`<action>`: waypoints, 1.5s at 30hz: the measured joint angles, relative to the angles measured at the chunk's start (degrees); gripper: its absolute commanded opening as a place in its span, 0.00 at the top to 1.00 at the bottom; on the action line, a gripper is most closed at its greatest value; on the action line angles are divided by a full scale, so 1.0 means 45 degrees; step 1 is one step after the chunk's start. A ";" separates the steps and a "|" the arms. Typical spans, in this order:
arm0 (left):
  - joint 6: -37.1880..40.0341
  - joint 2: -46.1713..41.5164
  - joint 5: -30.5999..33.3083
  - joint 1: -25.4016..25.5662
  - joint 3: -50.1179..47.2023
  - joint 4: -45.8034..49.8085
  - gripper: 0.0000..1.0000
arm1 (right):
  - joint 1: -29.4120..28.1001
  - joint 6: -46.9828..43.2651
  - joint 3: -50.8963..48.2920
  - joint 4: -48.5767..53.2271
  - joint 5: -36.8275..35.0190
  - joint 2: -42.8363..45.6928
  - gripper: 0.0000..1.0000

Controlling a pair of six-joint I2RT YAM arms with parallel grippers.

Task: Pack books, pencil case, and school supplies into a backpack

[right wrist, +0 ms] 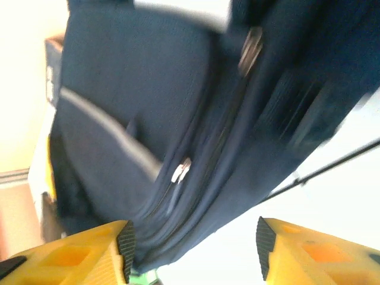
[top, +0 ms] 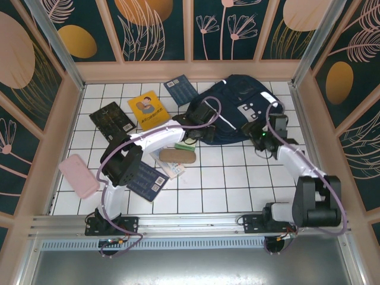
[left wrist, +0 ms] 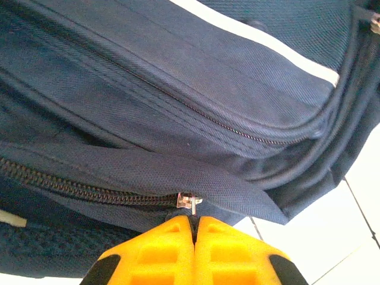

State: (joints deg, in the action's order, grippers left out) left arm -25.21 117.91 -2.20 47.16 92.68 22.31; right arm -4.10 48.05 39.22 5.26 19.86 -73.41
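- While the backpack (top: 237, 110) lies far right of centre on the counter (top: 225, 178), the left fingers (left wrist: 178, 237) are pressed closed, tips just under a zip pull (left wrist: 189, 202); can't tell if it's pinched
- right fingers (right wrist: 89, 255) spread open at the backpack's right side; gripping nothing
- outside the backpack: yellow book (top: 148, 108), black book (top: 113, 120), navy book (top: 180, 89); pink case (top: 78, 175) near the left edge

White-tiled table (top: 237, 178), floral wall panels (top: 154, 29), alu frame (top: 178, 221)
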 measured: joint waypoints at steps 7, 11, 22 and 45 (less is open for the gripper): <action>0.0675 0.0000 -0.1316 0.0126 -0.0146 -0.0131 1.00 | -0.2157 0.3157 -0.1253 -0.1520 -0.0175 -0.0267 0.40; 0.0831 0.0000 -0.1515 0.0257 -0.0505 -0.0262 1.00 | -0.2642 0.4405 -0.1457 -0.2997 -0.0204 -0.0821 0.41; 0.0894 -0.0005 -0.0486 0.0670 -0.0670 -0.0170 1.00 | -0.2341 0.4911 -0.0942 -0.2953 -0.0063 -0.2531 1.00; 0.0719 0.0641 0.0680 -0.1001 0.1783 0.1044 1.00 | 0.2341 0.0743 -0.0083 0.1855 -0.0452 0.0714 1.00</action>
State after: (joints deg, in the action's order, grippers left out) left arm -21.98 120.79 0.86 42.65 100.71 27.00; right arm 6.44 51.40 38.85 13.61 17.82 -70.19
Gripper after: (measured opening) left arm 0.064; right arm 0.048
